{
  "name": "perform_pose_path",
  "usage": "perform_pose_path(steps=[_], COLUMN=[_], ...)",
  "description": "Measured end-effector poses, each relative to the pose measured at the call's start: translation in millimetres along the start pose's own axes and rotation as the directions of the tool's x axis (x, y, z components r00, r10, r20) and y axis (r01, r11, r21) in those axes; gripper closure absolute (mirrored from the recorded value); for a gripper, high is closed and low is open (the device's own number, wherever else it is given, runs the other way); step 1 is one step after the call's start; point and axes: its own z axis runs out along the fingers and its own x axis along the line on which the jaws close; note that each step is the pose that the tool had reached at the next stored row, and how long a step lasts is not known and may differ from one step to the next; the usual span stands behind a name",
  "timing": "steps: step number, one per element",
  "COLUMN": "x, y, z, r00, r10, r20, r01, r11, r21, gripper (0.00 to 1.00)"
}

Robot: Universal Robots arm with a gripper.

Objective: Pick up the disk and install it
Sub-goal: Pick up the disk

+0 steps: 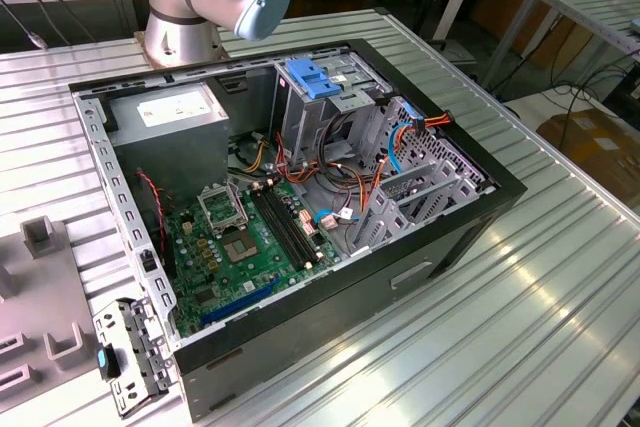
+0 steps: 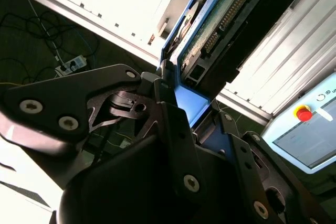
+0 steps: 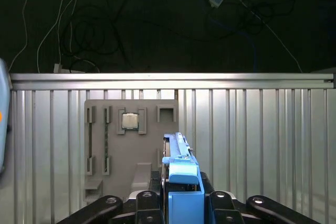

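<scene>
The disk (image 3: pixel 181 156) stands on edge between my fingers, its blue plastic frame facing the first wrist view. In the second wrist view the disk (image 2: pixel 220 19) shows its green circuit board side and blue edge. My gripper (image 3: pixel 182 188) (image 2: pixel 189 106) is shut on the disk's lower part, held above the ribbed metal table (image 3: pixel 252 129). In the exterior view the open computer case (image 1: pixel 480 209) lies on the table, with a drive bay (image 1: pixel 345 107) at its back under a blue latch plate (image 1: pixel 313 78).
A grey fixture plate (image 3: pixel 131 150) holding a processor chip (image 3: pixel 130 121) lies below the gripper. Inside the case are a grey power-supply box (image 1: pixel 170 112), a green motherboard (image 1: pixel 250 247) and loose cables (image 1: pixel 330 182). The arm's base (image 1: pixel 185 32) stands behind the case. A red stop button (image 2: pixel 304 113) is nearby.
</scene>
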Motion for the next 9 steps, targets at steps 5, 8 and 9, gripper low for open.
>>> perform_pose_path(steps=[5,8,9], x=[-0.1,-0.1,-0.2], y=[-6.7,-10.4,-12.5], z=[-0.2,-0.3,-0.4], r00=[1.0000,1.0000,1.0000], r10=[0.000,0.000,0.000], r20=[0.0001,0.0000,0.0000], r01=[0.000,0.000,0.000], r11=[1.0000,1.0000,1.0000], r21=[0.0001,0.0000,0.0000], gripper=[0.63,0.63,0.63])
